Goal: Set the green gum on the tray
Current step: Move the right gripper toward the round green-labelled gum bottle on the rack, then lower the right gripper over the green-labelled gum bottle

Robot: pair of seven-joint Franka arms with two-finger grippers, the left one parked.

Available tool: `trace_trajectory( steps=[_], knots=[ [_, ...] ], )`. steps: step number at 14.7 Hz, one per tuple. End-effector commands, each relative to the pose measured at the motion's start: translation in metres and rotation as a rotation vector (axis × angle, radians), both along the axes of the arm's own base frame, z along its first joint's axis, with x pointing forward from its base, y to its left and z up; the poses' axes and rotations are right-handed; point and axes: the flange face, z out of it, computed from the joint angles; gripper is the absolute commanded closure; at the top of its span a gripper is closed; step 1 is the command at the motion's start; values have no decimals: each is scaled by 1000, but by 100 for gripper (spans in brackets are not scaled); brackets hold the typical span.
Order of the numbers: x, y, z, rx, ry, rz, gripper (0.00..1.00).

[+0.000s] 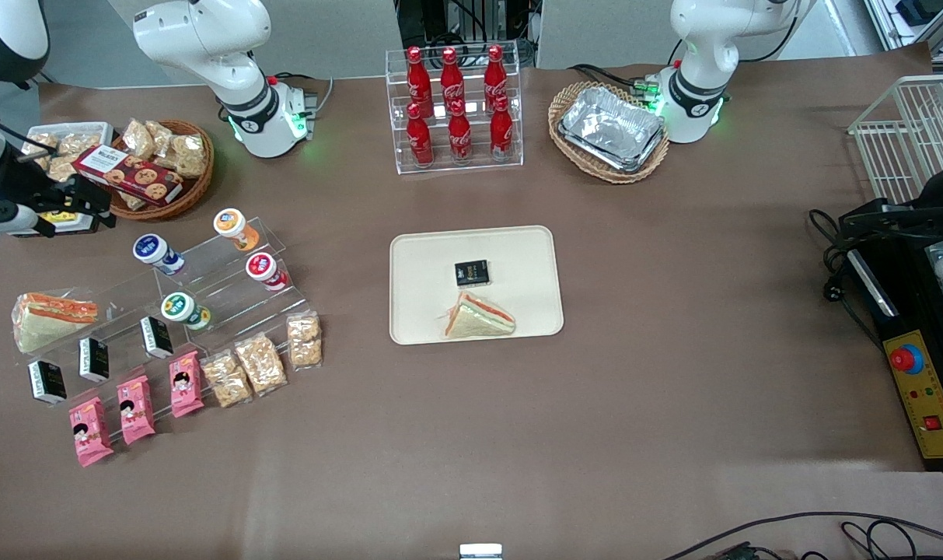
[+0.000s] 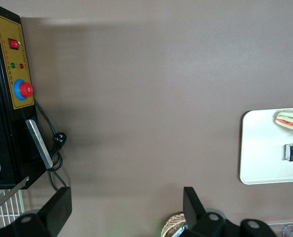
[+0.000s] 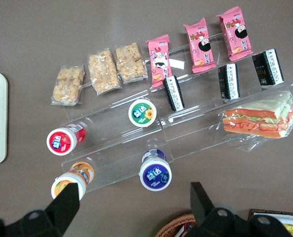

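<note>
Spread wide and holding nothing, the gripper [image 3: 135, 205] is held above the clear acrylic step rack [image 1: 207, 288], at the working arm's end of the table. On that rack the green gum [image 3: 143, 112], a small round bottle with a white cap, is seen lying between a red-capped bottle [image 3: 65, 139] and black packets. The tray [image 1: 518, 257], flat, cream and round-cornered, is set mid-table, well apart, bearing a wrapped sandwich [image 1: 477, 317] and a black packet [image 1: 472, 272]. A matte brown cloth [image 1: 673, 373] covers the table.
</note>
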Motion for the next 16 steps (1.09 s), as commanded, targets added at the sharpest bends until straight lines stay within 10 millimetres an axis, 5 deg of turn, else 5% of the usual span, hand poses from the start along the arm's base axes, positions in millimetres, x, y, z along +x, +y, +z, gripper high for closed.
trace_trajectory(
  steps=[1,7,16],
  knots=[
    [16,0,-18,-20,10,13,0],
    [46,5,-88,-20,33,1,0],
    [46,10,-193,-44,-48,17,0]
  ],
)
